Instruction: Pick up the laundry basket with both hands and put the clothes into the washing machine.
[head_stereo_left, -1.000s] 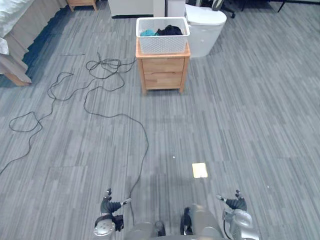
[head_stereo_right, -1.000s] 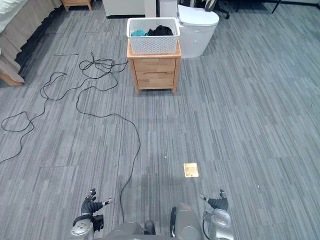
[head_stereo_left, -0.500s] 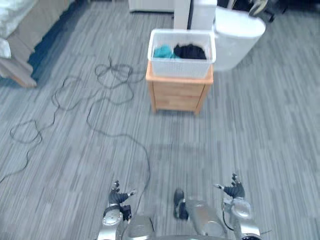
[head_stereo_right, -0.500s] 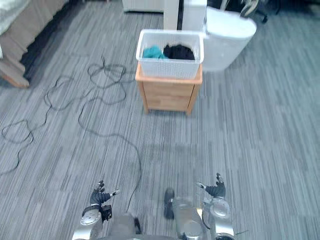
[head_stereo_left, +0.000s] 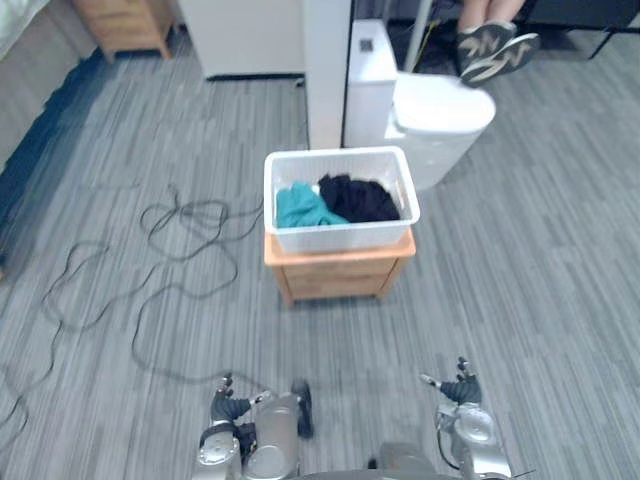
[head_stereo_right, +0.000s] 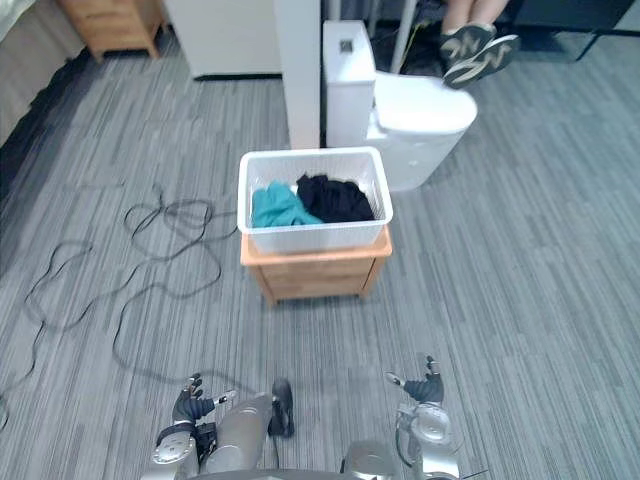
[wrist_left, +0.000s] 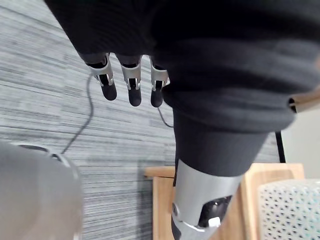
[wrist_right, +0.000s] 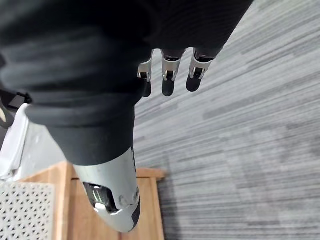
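**Q:** Where does the laundry basket stand?

**A:** The white perforated laundry basket (head_stereo_left: 340, 238) sits on top of a small wooden nightstand (head_stereo_left: 338, 275), covering most of its top and stopping just short of its front edge. The nightstand stands on grey striped flooring ahead of the robot. Inside the basket, a teal garment (head_stereo_left: 298, 207) lies on the robot's left and a black garment (head_stereo_left: 358, 198) on its right. They touch in the middle.

**Q:** And the hands?

**A:** The left hand (head_stereo_left: 228, 406) and right hand (head_stereo_left: 461, 388) both hang low near the robot's body, well apart from the basket. On each hand, the fingers (wrist_left: 131, 86) are straight, slightly spread and hold nothing. The right wrist view shows the same for that hand's fingers (wrist_right: 168, 76).

**Q:** Which step is this?

**A:** It looks like the approach, since the basket is not yet touched.

**Q:** What does the next move call for?

**A:** Probably stepping closer, raising both arms, and bringing one hand to each short side of the basket under its rim.

**Q:** Anything else nearby?

**A:** A white toilet (head_stereo_left: 425, 115) stands just behind the nightstand, and a person's shoes (head_stereo_left: 490, 52) show beyond it. There is also a white box-shaped unit (head_stereo_left: 250, 38), but it cannot be told whether that is the washer.
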